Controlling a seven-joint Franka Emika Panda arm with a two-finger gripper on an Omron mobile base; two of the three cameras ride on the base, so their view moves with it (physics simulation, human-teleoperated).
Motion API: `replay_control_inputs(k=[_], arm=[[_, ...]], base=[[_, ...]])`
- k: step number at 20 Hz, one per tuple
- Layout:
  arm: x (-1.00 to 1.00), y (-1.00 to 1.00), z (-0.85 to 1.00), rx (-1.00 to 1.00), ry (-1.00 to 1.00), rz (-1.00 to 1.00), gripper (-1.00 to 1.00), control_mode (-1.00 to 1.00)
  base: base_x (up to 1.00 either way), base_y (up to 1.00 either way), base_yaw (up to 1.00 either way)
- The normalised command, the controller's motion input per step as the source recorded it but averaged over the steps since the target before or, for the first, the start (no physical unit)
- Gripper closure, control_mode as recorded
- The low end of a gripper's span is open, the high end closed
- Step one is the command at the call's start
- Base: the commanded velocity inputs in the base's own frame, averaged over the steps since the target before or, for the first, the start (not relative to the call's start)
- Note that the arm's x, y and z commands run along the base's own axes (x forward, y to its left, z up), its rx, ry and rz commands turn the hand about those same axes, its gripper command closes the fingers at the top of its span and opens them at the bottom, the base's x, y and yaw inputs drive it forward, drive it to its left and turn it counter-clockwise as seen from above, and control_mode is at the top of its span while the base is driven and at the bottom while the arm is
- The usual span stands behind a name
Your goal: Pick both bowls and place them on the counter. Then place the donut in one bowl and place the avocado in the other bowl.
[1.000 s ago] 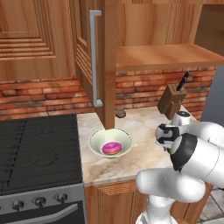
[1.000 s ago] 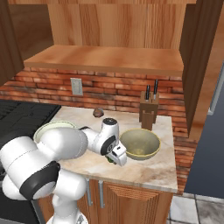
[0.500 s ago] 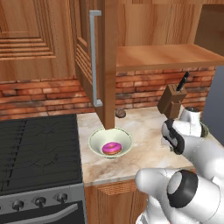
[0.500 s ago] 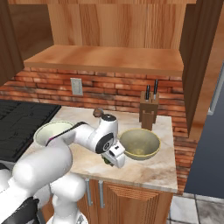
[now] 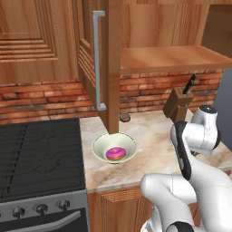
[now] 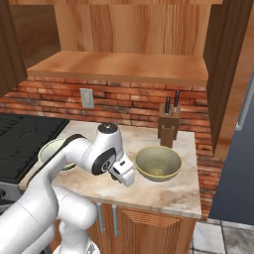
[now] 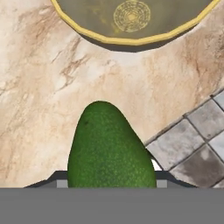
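My gripper (image 6: 126,174) is shut on the avocado (image 7: 111,148), a dark green pebbled lump low in the hand view, hanging just over the counter (image 6: 163,191). Just beyond it stands the olive-tan bowl (image 7: 131,19) with its yellowish rim, empty; in the right base view this bowl (image 6: 158,162) sits directly right of the hand. The cream-white bowl (image 5: 100,144) stands on the counter (image 5: 149,136) by the stove, with the pink donut (image 5: 116,153) inside it. My arm partly hides that bowl (image 6: 49,151) in the right base view.
A knife block (image 6: 168,126) stands against the brick wall behind the olive-tan bowl. A small brown lump (image 5: 124,118) lies by the wall. An open cabinet door (image 5: 97,68) hangs over the cream-white bowl. The black stovetop (image 5: 38,154) is to the left.
The arm's elbow has swung down and toward the camera, while the hand with the avocado has stayed beside the olive-tan bowl, shifting only slightly.
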Motion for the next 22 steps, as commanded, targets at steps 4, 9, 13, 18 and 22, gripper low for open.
replay_control_inputs(k=[4,9,13,18,22], arm=[[0.39,-0.12,0.55,0.0,0.0,-0.03,1.0,-1.0],[0.48,-0.3,0.44,0.0,0.0,-0.03,1.0,-1.0],[0.48,-0.44,0.4,0.0,0.02,-0.01,1.0,-1.0],[0.41,-0.61,0.02,0.0,0.09,0.0,1.0,-1.0],[0.25,-0.56,-0.23,0.0,0.08,0.0,1.0,-1.0]], base=[[0.0,0.0,0.0],[0.0,0.0,0.0],[0.0,0.0,0.0],[0.0,0.0,0.0],[0.0,0.0,0.0]])
